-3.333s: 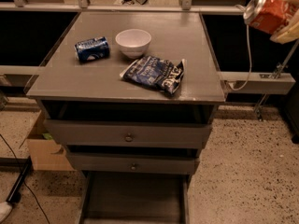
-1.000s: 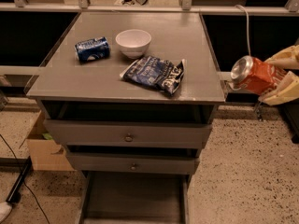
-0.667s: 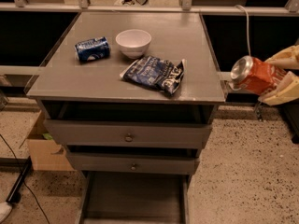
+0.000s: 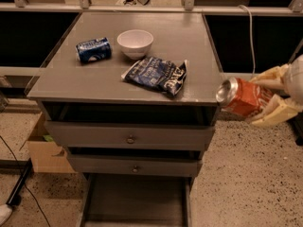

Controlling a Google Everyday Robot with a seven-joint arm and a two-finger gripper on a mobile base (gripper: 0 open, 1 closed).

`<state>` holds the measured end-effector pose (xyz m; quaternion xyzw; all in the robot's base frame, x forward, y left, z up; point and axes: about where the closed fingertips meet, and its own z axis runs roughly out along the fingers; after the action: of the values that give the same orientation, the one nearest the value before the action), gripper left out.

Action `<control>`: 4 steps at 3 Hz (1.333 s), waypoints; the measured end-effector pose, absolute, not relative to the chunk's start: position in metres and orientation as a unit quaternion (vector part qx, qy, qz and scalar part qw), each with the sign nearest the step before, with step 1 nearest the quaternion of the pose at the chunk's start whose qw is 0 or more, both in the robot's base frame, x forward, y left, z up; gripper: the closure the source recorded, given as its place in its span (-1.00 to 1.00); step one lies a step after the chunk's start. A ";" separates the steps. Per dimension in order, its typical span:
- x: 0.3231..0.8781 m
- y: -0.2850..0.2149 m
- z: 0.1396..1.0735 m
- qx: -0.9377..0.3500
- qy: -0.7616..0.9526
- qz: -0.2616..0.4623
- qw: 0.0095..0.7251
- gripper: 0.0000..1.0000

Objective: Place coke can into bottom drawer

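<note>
Off the right edge of the tabletop [image 4: 94, 82], level with its front corner: gripper [image 4: 254, 101], pale fingers [image 4: 271, 75] clamped above and below the coke can [image 4: 242, 98] — can on its side in the air, silver end toward the cabinet, just beside the corner. Down low, bottom drawer [image 4: 137, 197] pulled out, grey floor showing — well below the can. On the tabletop: blue can [image 4: 93, 49] on its side, white bowl [image 4: 135, 42] near it, dark chip bag [image 4: 156, 74] toward the front.
</note>
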<state>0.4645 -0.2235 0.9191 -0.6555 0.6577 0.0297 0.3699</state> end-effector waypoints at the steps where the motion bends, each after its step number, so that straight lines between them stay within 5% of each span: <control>1: 0.440 -0.199 0.900 -0.662 0.649 0.049 0.371 1.00; 4: 0.407 -0.150 0.839 -0.655 0.644 0.097 0.383 1.00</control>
<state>0.4071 -0.1498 0.8389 -0.6550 0.6440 0.0970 0.3832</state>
